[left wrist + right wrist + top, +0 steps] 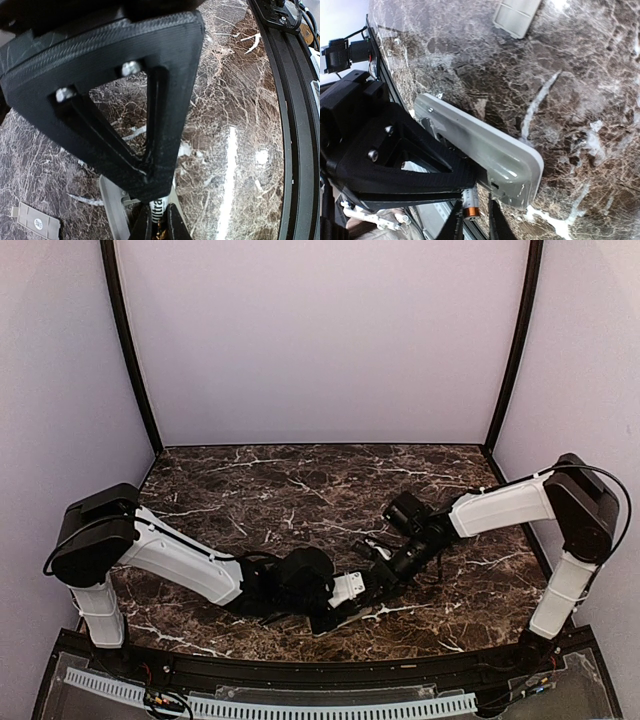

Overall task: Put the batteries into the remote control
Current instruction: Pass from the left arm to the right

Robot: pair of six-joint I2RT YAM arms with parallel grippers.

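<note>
The remote control (pixel 485 150) is a light grey bar lying near the table's front edge, back side up, with its battery compartment open. It also shows in the top view (pixel 346 589) and the left wrist view (pixel 111 207). My left gripper (pixel 159 225) is shut on a battery (pixel 159 211), white with a copper end, held at the compartment. My right gripper (pixel 474 225) meets it from the other side. Its fingers stand narrowly apart round the same battery (pixel 470 201), with a gap on one side. In the top view the two grippers, left (pixel 352 592) and right (pixel 384 568), meet over the remote.
The remote's grey battery cover (pixel 36 223) lies loose on the marble table (pixel 300 490) beside the remote, and it also shows in the right wrist view (pixel 516 16). The black front rail (pixel 295 100) runs close along the near side.
</note>
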